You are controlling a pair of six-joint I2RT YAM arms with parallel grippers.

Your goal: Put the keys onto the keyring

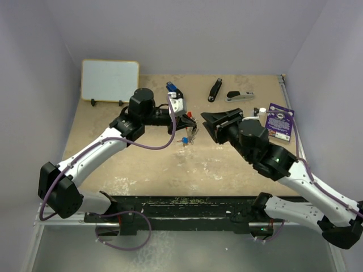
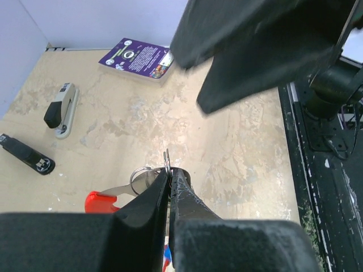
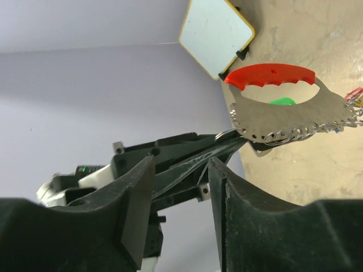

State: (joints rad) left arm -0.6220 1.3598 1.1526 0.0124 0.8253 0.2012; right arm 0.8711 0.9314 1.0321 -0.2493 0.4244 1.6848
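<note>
In both wrist views, left tool [image 2: 169,170] visibly pinches the keyring [image 2: 133,180].

Bright, even light; soft shadows; foreground blurred.

Left hand [image 2: 170,174] closed (right hand [image 3: 181,165] parted)

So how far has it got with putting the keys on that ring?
Done: the left hand is shut on the keyring, its red fob beside it. In hand: the right hand is open and empty, facing the ring. Left: a blue key shows close by the ring, but I cannot tell whether any key is threaded on yet.
</note>
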